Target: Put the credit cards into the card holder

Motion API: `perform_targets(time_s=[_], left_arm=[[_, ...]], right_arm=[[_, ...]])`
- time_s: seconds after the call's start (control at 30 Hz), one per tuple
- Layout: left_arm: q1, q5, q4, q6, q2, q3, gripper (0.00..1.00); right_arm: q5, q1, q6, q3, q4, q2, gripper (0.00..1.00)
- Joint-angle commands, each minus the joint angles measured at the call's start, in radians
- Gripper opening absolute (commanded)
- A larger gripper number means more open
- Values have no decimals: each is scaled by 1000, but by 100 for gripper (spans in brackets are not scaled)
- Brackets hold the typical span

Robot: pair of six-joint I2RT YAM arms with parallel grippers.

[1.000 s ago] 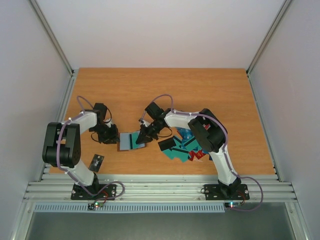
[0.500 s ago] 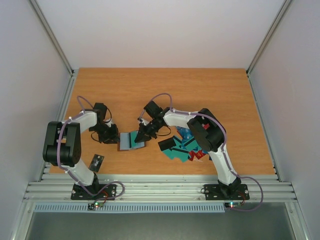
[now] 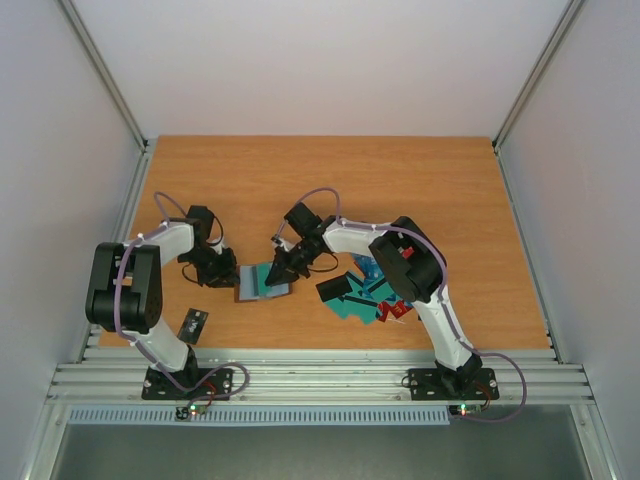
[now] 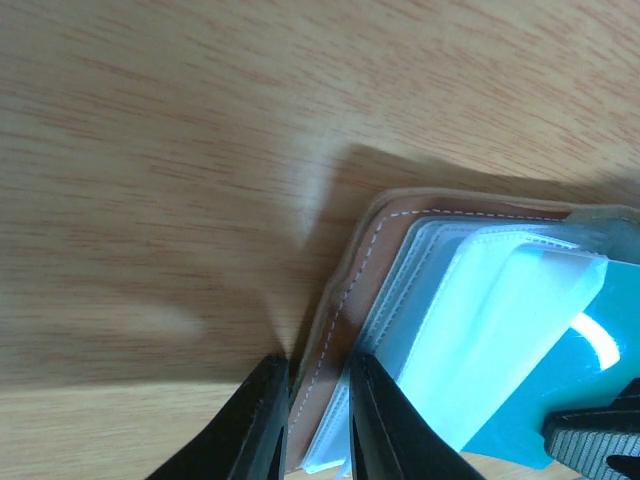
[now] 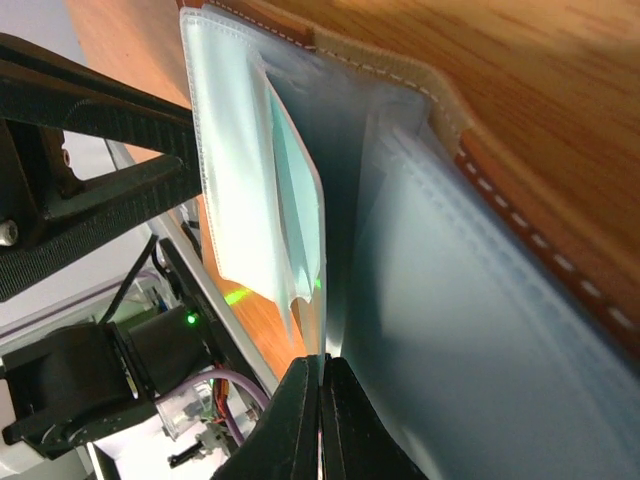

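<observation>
The brown card holder [image 3: 258,284] lies open on the table, its clear sleeves fanned up. My left gripper [image 3: 230,276] is part open around the holder's stitched leather cover [image 4: 345,290], one finger on each side of it [image 4: 318,372]. My right gripper [image 3: 281,268] is shut on a teal credit card [image 4: 570,390], which shows edge-on between two sleeves in the right wrist view [image 5: 321,358]. A sleeve [image 5: 250,170] to its left holds something teal. More credit cards [image 3: 366,293] lie in a loose pile to the right of the holder.
A single black card [image 3: 194,323] lies by the left arm near the table's front edge. The aluminium rail [image 3: 320,375] runs along the near side. White walls enclose the table on the left, right and back.
My right gripper has shifted a little to the left with the teal card, deeper between the holder's sleeves. The left gripper has stayed part open and kept its place.
</observation>
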Motion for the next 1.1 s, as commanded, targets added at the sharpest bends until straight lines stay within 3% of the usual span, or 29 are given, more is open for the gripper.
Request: perform_targets(time_s=[0.0, 0.6, 1.07], left_arm=[[-5, -13, 27, 2, 53, -17, 20], [-4, -31, 25, -3, 47, -12, 20], [-4, -39, 34, -14, 43, -8, 17]], right_arm=[[10, 25, 18, 36, 2, 43, 4], [137, 27, -115, 137, -302, -37, 38], [258, 29, -190, 265, -477, -31, 50]])
